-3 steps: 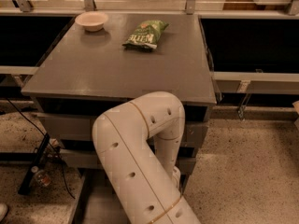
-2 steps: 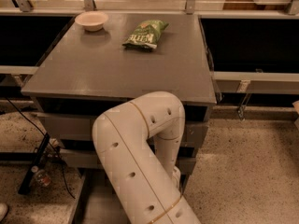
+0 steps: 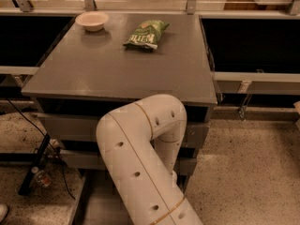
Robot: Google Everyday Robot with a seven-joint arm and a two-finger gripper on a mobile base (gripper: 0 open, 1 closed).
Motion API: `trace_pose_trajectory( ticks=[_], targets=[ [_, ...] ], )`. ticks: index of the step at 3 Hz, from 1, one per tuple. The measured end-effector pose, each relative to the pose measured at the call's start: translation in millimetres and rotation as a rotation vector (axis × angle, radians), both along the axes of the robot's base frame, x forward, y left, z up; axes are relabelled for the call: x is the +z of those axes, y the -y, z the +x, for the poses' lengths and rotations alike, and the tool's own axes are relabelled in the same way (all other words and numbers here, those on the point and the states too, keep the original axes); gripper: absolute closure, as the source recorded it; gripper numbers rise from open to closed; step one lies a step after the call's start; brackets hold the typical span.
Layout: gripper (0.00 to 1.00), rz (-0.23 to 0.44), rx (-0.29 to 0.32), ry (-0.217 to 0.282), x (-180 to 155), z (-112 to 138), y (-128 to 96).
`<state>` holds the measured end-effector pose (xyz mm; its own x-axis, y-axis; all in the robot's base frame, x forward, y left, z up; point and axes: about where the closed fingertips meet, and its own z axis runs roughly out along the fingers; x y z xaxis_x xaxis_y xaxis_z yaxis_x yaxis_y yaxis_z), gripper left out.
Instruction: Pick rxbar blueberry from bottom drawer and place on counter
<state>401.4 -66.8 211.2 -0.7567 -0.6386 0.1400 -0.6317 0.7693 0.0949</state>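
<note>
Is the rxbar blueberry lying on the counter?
No: the counter holds only a green chip bag and a pale bowl, while the gripper is out of view behind the arm.

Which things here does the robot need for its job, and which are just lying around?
Job: counter, bottom drawer, arm bent down toward it; gripper hidden behind the arm; rxbar blueberry not visible.
Lying about: white bowl, green chip bag, both on the counter.

The thick cream-white tubular arm [image 3: 136, 172] at lower centre bears small dark holes and thin tan seams, its gripper apparently hidden behind it.
</note>
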Motion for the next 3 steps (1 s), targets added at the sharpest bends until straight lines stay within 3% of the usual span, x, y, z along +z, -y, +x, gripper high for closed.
trace_pose_trajectory(
  ticks=[1, 3],
  targets=[
    [0.00, 0.018, 0.042, -0.013, -3.3, -4.3, -13.8],
    [0.00, 0.040, 0.031, -0.022, -12.2, -4.9, -21.4]
  ],
)
